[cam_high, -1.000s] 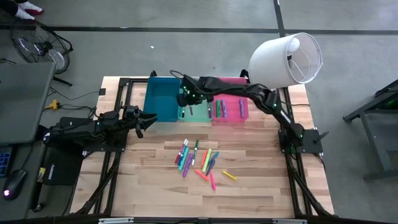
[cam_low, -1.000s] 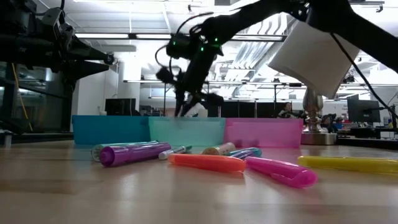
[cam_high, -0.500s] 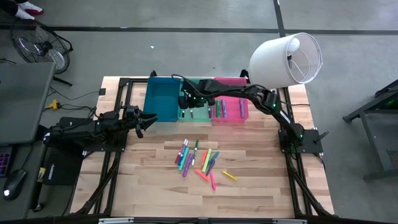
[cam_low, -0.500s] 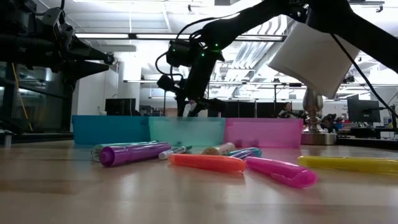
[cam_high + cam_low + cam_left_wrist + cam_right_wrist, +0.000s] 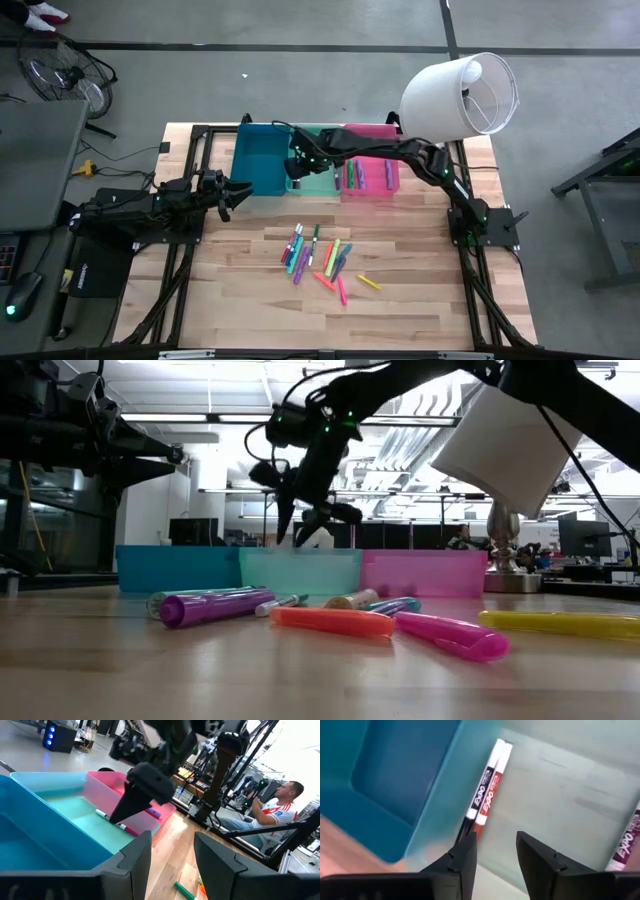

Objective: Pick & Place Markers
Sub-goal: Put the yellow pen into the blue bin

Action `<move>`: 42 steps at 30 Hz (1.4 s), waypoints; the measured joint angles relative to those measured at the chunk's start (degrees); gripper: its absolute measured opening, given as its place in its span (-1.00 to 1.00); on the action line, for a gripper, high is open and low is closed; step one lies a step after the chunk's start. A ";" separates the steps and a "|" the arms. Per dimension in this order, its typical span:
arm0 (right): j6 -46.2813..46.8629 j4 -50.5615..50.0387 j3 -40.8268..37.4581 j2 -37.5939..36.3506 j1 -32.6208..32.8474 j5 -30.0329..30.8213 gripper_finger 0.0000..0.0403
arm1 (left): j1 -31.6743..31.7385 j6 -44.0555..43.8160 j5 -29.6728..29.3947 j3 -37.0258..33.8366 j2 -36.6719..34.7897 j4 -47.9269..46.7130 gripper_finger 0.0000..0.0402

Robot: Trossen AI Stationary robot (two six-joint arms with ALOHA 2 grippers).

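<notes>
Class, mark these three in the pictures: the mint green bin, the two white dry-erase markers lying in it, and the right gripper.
mint green bin (image 5: 300,571), low view, on its front wall.
two white dry-erase markers (image 5: 487,782), right wrist view, on their barrels.
right gripper (image 5: 495,862), right wrist view, midway between its fingertips.

Grey floor (image 5: 300,80), white lamp shade (image 5: 460,97), ceiling lights (image 5: 170,418)

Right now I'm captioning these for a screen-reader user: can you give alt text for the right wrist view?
The right hand, fingers apart and empty, hovers over the mint green bin, where a black marker and a red marker lie side by side against its wall next to the blue bin.
</notes>
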 joint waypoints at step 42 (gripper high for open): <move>-29.75 -25.91 0.11 -14.56 24.08 10.88 -0.36 | 0.00 0.00 -0.13 -0.01 0.01 0.00 -0.27</move>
